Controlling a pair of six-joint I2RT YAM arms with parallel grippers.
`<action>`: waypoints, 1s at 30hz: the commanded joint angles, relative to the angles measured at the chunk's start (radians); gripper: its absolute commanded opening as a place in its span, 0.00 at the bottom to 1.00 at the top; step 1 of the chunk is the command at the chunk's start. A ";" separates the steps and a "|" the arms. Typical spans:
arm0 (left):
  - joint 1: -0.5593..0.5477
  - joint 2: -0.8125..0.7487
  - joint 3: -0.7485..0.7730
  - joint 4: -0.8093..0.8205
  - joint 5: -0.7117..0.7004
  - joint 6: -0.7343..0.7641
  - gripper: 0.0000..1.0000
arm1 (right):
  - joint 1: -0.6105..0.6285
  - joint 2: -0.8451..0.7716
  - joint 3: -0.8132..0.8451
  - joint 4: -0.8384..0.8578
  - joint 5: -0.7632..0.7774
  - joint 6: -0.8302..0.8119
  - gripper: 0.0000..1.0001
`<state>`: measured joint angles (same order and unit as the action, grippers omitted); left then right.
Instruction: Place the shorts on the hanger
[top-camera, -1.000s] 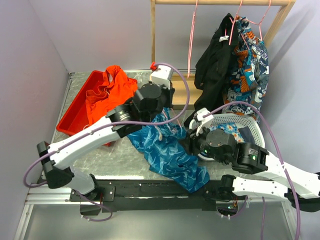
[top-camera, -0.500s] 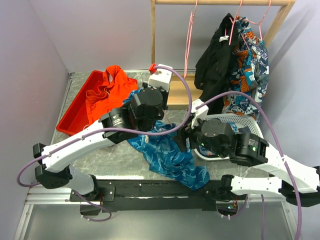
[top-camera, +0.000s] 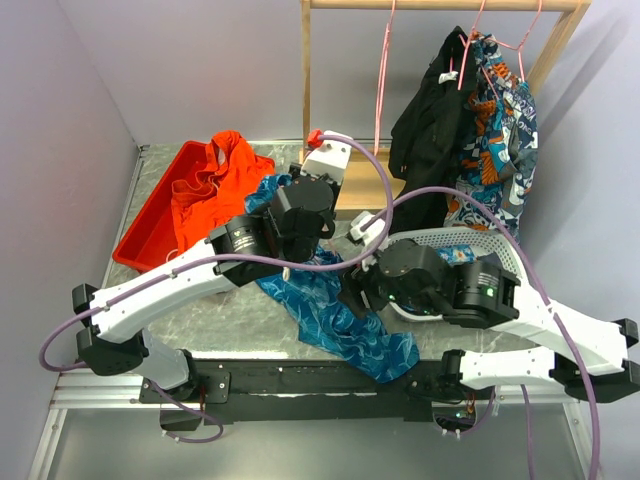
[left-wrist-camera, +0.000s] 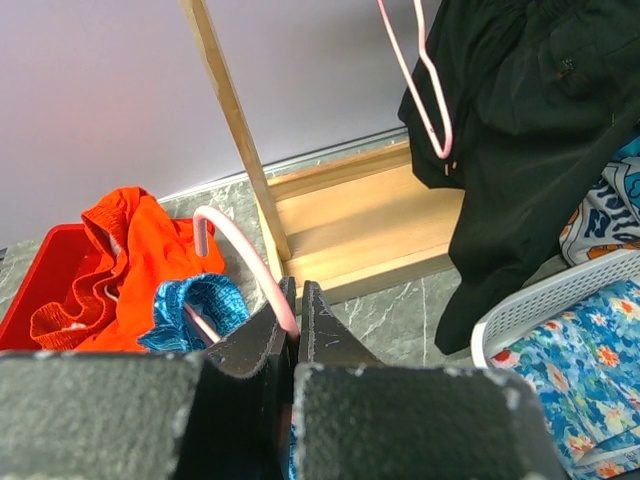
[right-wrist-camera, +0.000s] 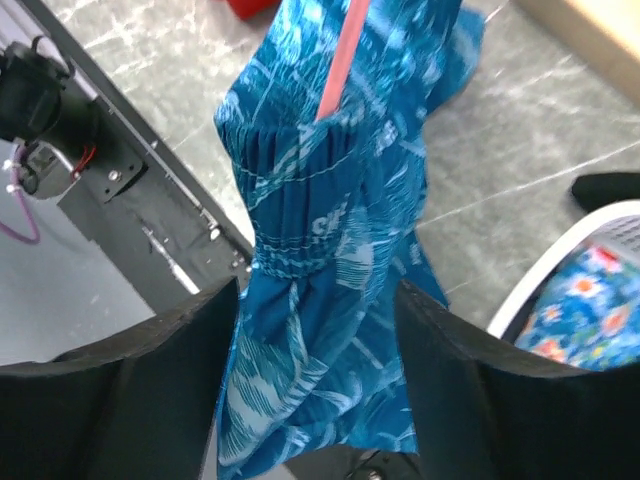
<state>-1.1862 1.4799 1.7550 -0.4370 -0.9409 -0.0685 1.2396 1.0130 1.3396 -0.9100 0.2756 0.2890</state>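
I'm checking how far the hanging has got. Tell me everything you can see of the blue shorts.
The shorts are thin teal-blue fabric with a lighter leafy print and a gathered elastic waistband. They hang bunched and twisted from a pink hanger, whose bar meets the waistband; the lower end trails on the table near its front edge. The left gripper is shut on the hanger. The right gripper is open, one finger on each side of the cloth.

Grey marbled desk (top-camera: 245, 318) is carrying a red bin (top-camera: 150, 212) left, white basket (top-camera: 480, 237) right, wooden rack base (left-wrist-camera: 370, 215) at back, teal shorts (top-camera: 350, 330) trailing mid-front.
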 joint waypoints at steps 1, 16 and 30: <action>-0.004 -0.009 0.040 0.037 -0.019 0.009 0.01 | 0.006 0.009 -0.042 -0.017 -0.033 0.068 0.61; -0.003 -0.017 0.080 0.015 0.154 -0.123 0.39 | 0.003 -0.142 -0.250 0.183 0.178 0.197 0.00; 0.003 -0.059 0.162 -0.016 0.300 -0.195 0.96 | 0.003 -0.261 -0.373 0.194 0.247 0.274 0.00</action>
<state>-1.1839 1.4788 1.8698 -0.4690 -0.6998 -0.2260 1.2411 0.7738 0.9920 -0.7784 0.4713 0.5220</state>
